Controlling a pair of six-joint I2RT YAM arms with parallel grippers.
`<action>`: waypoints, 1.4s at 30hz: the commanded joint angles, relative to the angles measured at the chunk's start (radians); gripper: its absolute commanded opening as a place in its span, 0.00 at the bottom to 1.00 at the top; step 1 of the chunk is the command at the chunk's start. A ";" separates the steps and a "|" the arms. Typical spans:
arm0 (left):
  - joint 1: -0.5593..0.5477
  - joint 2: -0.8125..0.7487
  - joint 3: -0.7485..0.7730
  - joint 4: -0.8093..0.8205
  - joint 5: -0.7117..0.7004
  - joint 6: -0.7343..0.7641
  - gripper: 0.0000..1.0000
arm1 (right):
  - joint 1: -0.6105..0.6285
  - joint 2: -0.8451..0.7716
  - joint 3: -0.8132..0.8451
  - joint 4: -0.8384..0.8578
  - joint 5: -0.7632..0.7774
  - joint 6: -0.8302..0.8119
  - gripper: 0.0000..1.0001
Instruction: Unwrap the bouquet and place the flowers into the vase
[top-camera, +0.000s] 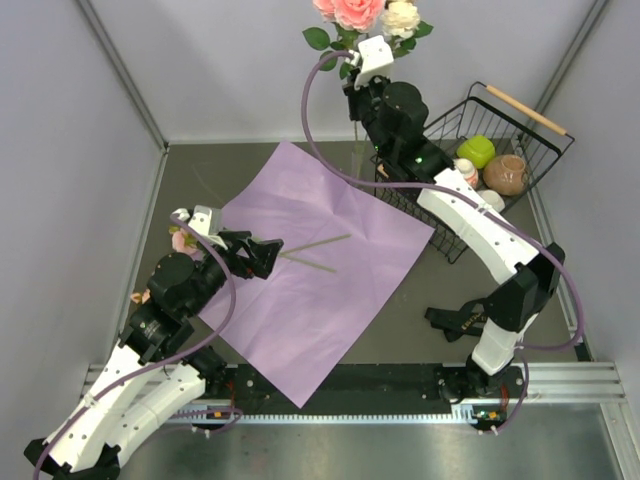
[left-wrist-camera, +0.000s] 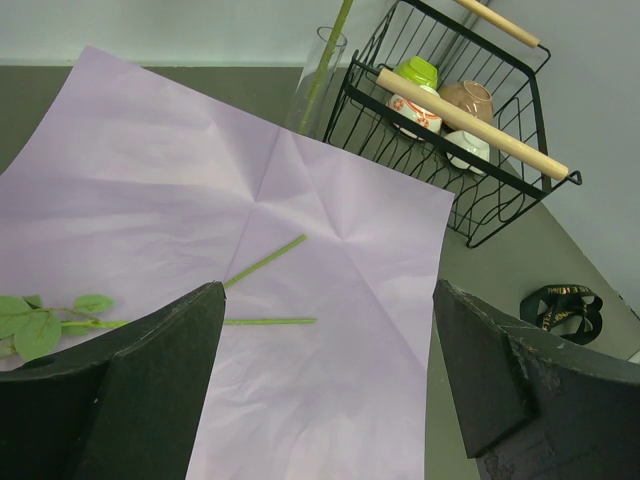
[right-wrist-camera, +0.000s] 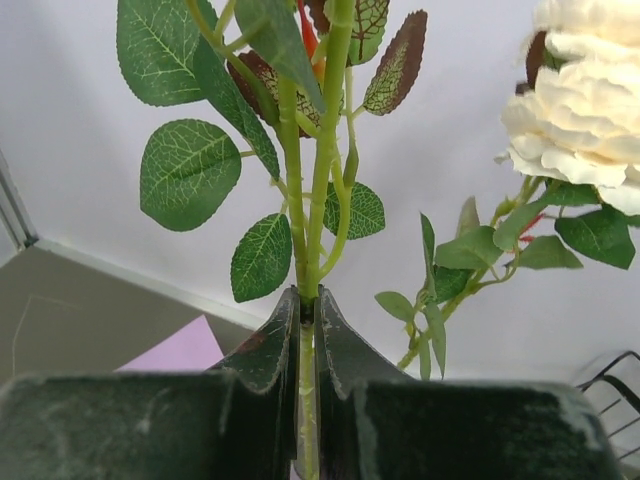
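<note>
Nearest, the left hand hovers high over the lilac paper sheet spread flat on the table, its fingers wide apart and holding nothing; two loose green stems lie on the sheet just ahead of it, a leafy sprig beside its left finger; a pink rose lies off the sheet's left edge; right of the sheet lies the black ribbon; farther back, the wire basket, holding a green cup and a brown pot, crowds the vase just beside it; a green stem runs down into the vase; farthest, the right hand is clamped tight on stems of the flowers, held upright above the vase.
</note>
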 joint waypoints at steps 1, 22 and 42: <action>0.001 -0.006 -0.010 0.032 0.003 0.002 0.91 | -0.003 0.012 -0.011 0.061 0.027 -0.007 0.00; 0.003 -0.020 -0.016 0.018 -0.001 0.006 0.91 | -0.023 0.101 -0.045 0.081 0.044 0.022 0.00; 0.003 -0.022 -0.019 0.015 -0.004 0.006 0.91 | -0.029 0.151 -0.120 0.127 0.099 -0.010 0.00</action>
